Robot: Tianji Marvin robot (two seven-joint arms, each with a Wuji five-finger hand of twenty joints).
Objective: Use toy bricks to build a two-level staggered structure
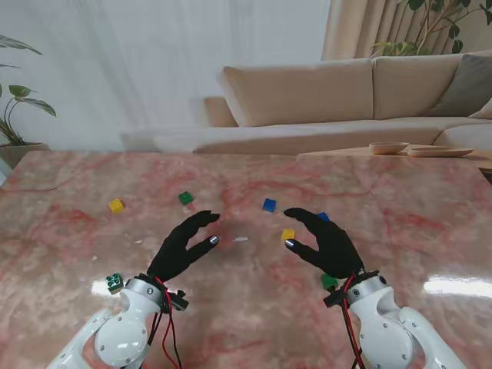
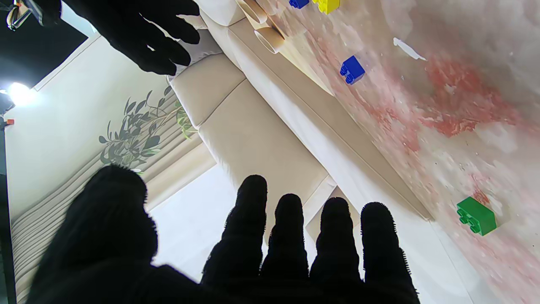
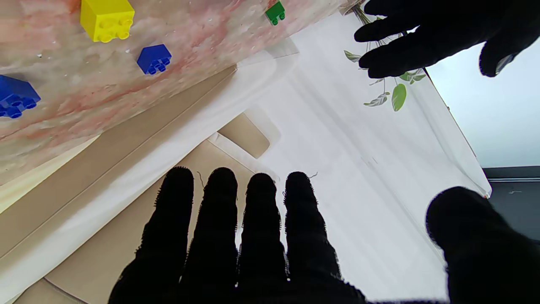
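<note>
Over the marble table: left hand and right hand both spread, palms facing, holding nothing.
Bricks all loose, unstacked: yellow brick touching right fingertips at 10 o'clock, blue brick farther at 12, green brick well off to the left. Another green brick half hidden under right wrist.

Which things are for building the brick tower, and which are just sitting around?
For building: yellow brick, green brick, blue brick, second yellow brick, green brick by the left wrist.

Just around: sofa, plant, bowl.
</note>
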